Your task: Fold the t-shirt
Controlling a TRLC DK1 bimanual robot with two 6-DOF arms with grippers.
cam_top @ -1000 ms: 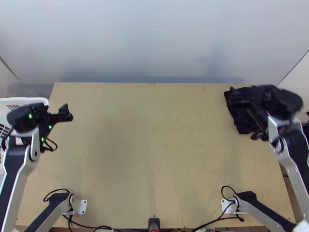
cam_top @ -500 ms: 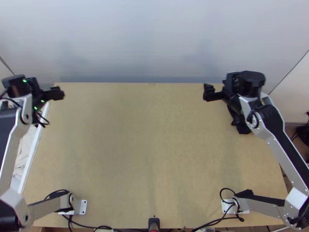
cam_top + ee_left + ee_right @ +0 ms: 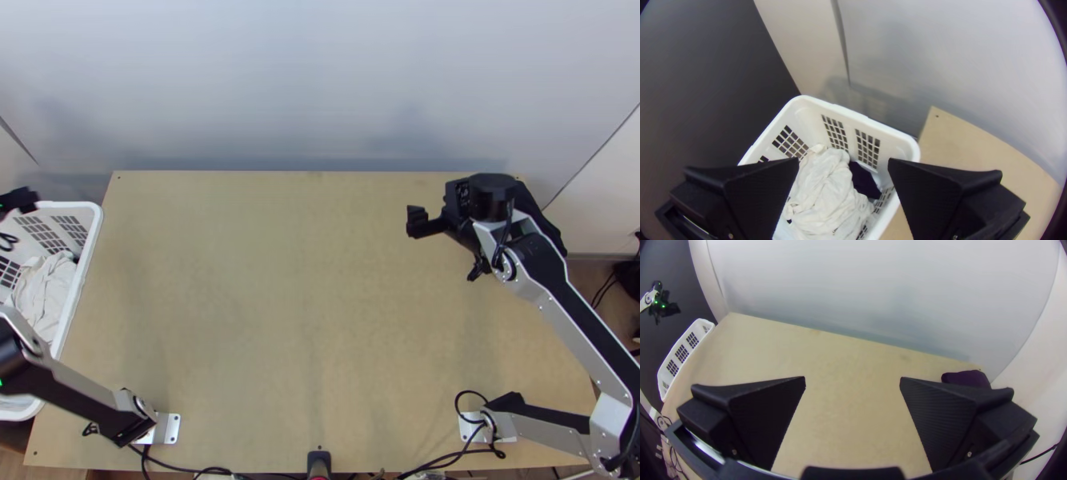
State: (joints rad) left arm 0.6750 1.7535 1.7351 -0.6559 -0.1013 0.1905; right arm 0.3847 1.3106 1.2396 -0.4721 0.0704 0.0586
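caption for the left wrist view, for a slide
Open left hand above a white laundry basket holding crumpled white cloth and a dark piece.

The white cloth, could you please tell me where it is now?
In the top view, the white cloth lies bunched in the white basket, by the left edge of the table.

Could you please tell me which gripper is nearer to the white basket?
Left. The left gripper is at the far end of the basket, open toward it; the right gripper is across the table, over its far right part.
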